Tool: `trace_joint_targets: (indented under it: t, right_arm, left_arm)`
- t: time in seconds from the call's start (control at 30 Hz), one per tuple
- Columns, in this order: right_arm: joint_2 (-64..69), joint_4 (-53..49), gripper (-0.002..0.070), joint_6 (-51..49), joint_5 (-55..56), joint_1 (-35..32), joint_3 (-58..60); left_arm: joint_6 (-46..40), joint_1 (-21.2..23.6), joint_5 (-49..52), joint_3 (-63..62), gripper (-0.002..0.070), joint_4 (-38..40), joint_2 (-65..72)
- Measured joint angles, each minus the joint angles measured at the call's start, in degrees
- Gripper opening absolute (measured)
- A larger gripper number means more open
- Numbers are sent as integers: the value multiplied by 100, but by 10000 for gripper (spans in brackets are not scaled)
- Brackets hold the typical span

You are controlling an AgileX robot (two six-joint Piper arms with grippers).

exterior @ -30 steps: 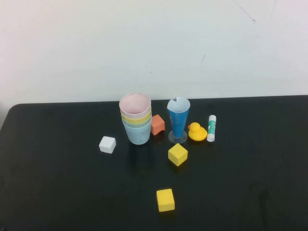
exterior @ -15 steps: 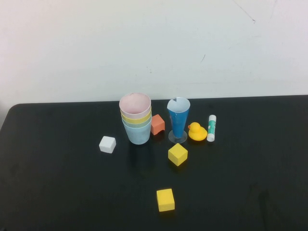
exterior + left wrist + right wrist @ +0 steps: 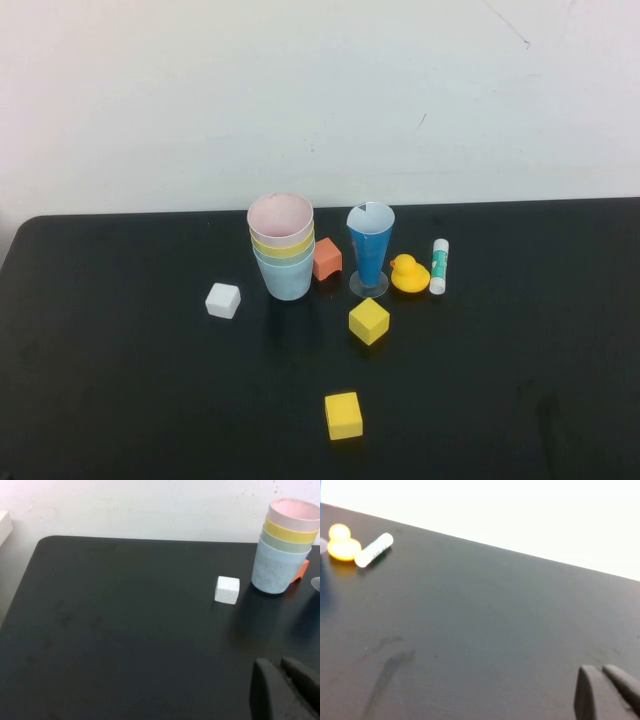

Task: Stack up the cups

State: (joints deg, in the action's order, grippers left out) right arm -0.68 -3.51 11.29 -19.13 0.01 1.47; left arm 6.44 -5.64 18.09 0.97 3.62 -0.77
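High view: the cups are nested into one upright stack towards the back of the black table, a bit left of centre — light blue on the bottom, then pale green, yellow, pale pink on top. Lots of clutter around it tho. An orange block sits just beside the stack on its right, prob touching or nearly, and right after that there's a tall dark-blue cone glass on a clear foot. Past the glass: a yellow rubber duck and a glue stick just beside each other. A white cube is near the stack on the left, closer to the front. Two yellow cubes, one in front of the glass, the other well apart towards the near edge. So the right side of the stack is boxed in, left and front are more open. Big bare stretches of table on both far sides, and the back edge runs just behind the stack w/ a white wall behind. Neither arm shows up here. Left gripper only shows in the left wrist view, high over bare table, well apart from the white cube and stack, fingers pressed together, holding nothing. Right gripper same deal in the right wrist view, jaws closed and empty, over bare table far from the duck and glue stick.
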Motion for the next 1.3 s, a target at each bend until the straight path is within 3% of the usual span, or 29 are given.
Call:
trace_joint_targets:
  t: [0.33, 0.57, 1.3]
  right_arm:
    - [-12, 0, -1, -687, 0, -64, 0]
    - [-12, 0, -1, -708, 0, -391, 0]
    - [-12, 0, -1, -708, 0, -406, 0]
  left_arm:
    - [-11, 0, 0, 0, -1, 0, 0]
    - [-1, 0, 0, 0, -1, 0, 0]
    - [10, 0, 0, 0, -1, 0, 0]
